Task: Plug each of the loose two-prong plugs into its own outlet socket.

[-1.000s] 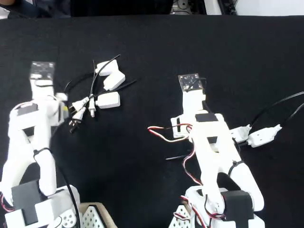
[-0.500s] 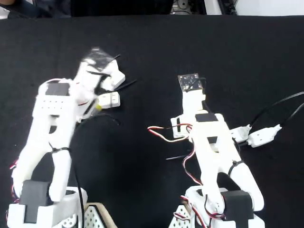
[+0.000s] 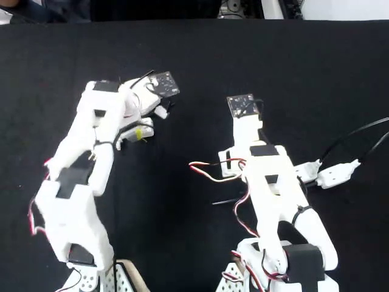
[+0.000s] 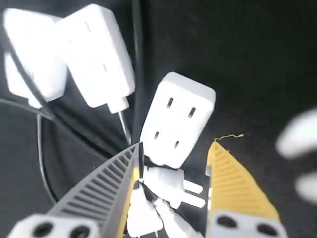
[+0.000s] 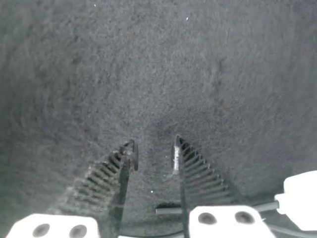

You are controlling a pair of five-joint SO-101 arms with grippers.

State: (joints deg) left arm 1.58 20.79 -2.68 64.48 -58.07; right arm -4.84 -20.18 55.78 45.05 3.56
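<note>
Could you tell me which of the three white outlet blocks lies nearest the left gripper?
The four-slot block, right at the tips of the left gripper; the two corded blocks lie farther off, side by side.

On a flat table covered in matte black felt (image 3: 200, 61): three white rectangular plastic outlet blocks (image 4: 178, 121) bunched close together, with thin black cords (image 4: 136, 74) running between them. Just beside the nearest block, small white two-prong plugs (image 4: 171, 186), lying loose and not inserted. Well apart at the far side, an elongated white plastic socket piece (image 3: 336, 173) on black cables (image 3: 364, 131) trailing to the table edge.
</note>
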